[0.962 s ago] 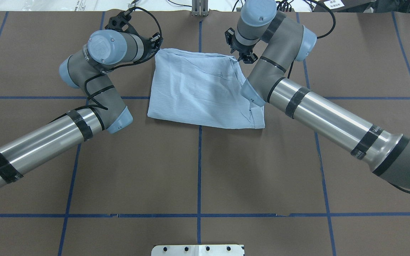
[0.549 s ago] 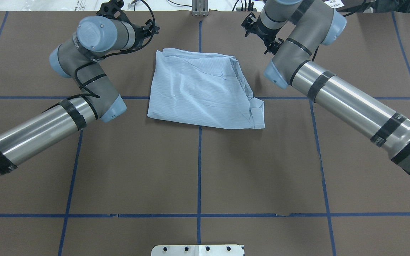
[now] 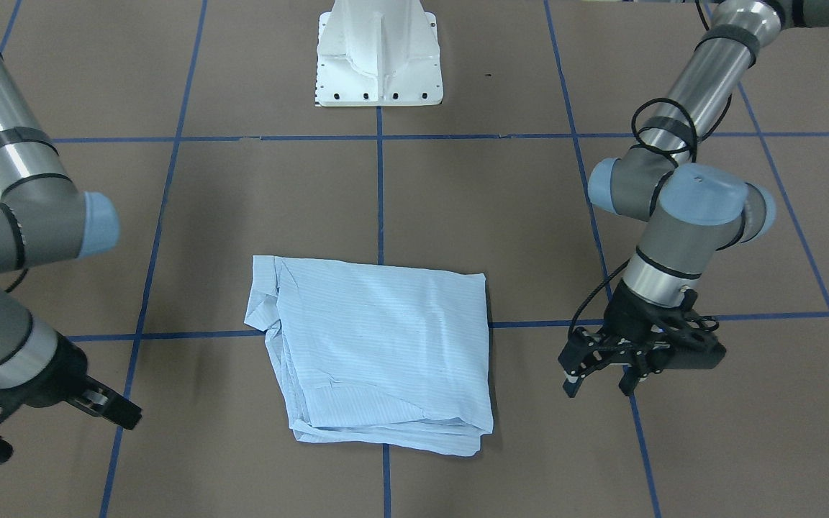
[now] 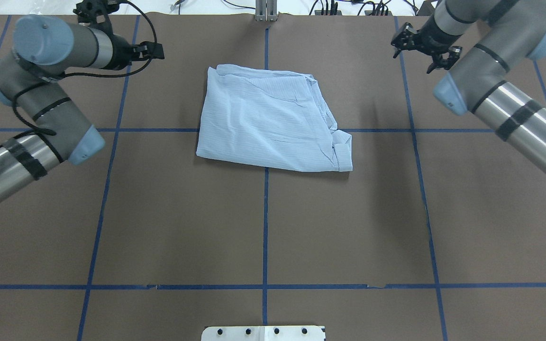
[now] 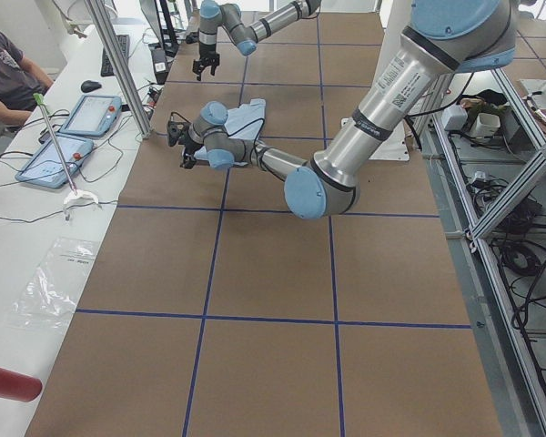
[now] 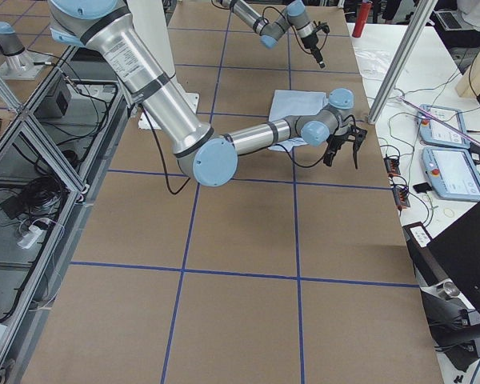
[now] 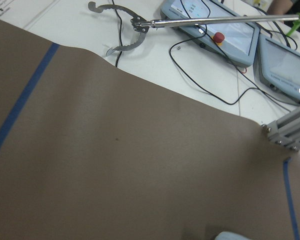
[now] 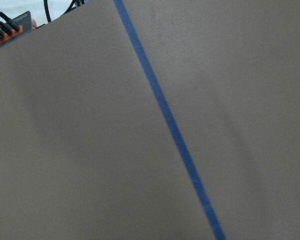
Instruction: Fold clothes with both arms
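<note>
The clothes are one light blue striped shirt (image 4: 273,118) lying folded into a rough rectangle at the table's far middle, with bunched layers along its right edge (image 3: 378,345). My left gripper (image 4: 152,51) hovers to the shirt's left near the far edge, open and empty (image 3: 598,381). My right gripper (image 4: 415,56) is off to the shirt's right, also open and holding nothing (image 3: 58,437). Neither gripper touches the cloth. The left wrist view shows only a sliver of shirt (image 7: 232,235) at its bottom edge. Neither wrist view shows any fingers.
Blue tape lines (image 4: 265,227) grid the brown table. The white pedestal base (image 3: 378,57) stands at the robot's side. Beyond the far edge, a white bench holds control tablets (image 7: 230,30), cables and a grabber tool (image 7: 125,30). A seated person (image 5: 5,73) is there.
Both grippers were at the shirt's far corners a second ago. They have since swung outward and apart, left going left and right going right. The shirt lies unchanged.
</note>
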`<state>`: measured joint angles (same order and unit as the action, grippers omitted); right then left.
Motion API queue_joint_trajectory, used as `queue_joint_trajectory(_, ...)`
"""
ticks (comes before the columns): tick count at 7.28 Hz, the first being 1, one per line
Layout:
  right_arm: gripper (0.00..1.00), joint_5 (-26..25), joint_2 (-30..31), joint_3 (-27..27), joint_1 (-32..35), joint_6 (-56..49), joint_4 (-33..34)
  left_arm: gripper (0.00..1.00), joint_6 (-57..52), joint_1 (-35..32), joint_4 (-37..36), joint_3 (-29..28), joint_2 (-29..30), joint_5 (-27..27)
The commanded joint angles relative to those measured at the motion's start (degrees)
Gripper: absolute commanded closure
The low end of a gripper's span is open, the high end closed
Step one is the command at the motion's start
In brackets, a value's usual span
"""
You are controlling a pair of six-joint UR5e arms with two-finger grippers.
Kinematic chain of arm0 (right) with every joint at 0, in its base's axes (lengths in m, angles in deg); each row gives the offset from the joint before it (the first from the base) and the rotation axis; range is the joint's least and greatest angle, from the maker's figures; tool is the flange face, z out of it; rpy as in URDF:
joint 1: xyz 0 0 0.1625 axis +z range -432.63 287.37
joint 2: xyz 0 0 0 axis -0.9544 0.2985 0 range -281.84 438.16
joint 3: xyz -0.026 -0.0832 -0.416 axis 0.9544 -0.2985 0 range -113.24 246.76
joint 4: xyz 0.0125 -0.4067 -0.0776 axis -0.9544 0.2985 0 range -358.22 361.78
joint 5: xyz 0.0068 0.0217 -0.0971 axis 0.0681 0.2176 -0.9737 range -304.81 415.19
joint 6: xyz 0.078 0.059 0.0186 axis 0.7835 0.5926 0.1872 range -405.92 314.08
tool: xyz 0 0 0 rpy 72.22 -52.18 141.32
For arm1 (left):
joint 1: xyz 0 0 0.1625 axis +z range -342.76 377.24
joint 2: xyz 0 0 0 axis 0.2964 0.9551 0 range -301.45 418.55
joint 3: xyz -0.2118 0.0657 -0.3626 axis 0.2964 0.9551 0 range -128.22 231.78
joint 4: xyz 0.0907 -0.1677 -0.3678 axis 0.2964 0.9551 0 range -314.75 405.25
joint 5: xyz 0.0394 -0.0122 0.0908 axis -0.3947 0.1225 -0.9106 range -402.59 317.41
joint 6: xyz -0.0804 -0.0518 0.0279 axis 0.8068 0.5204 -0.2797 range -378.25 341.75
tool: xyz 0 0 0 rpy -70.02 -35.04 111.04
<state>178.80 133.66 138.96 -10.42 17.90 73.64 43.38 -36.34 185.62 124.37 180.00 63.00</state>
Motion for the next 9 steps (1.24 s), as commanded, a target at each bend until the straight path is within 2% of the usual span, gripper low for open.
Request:
queue_joint_trajectory(1, 0.00, 0.9, 9.3, 14.6, 6.2, -21.3, 15.4, 0.00, -13.9, -7.6, -0.2, 6.8, -10.0, 11.0)
queue_joint_trajectory(2, 0.00, 2.0, 15.3, 20.2, 8.0, -26.1, 16.9, 0.00, -20.3, -10.7, -0.2, 10.3, -15.5, 15.5)
queue_joint_trajectory(4, 0.00, 9.2, 22.7, 21.5, 14.5, -35.7, 16.4, 0.00, -31.1, -17.7, -0.2, 15.5, -24.6, 22.5)
queue_joint_trajectory(6, 0.00, 9.9, 27.1, 22.0, 20.8, -48.0, 17.1, 0.00, -41.5, -21.3, -0.2, 19.8, -33.3, 23.3)
queue_joint_trajectory(9, 0.00, 9.9, 28.8, 23.0, 21.6, -50.3, 16.8, 0.00, -45.3, -22.4, -0.2, 21.5, -36.5, 23.3)
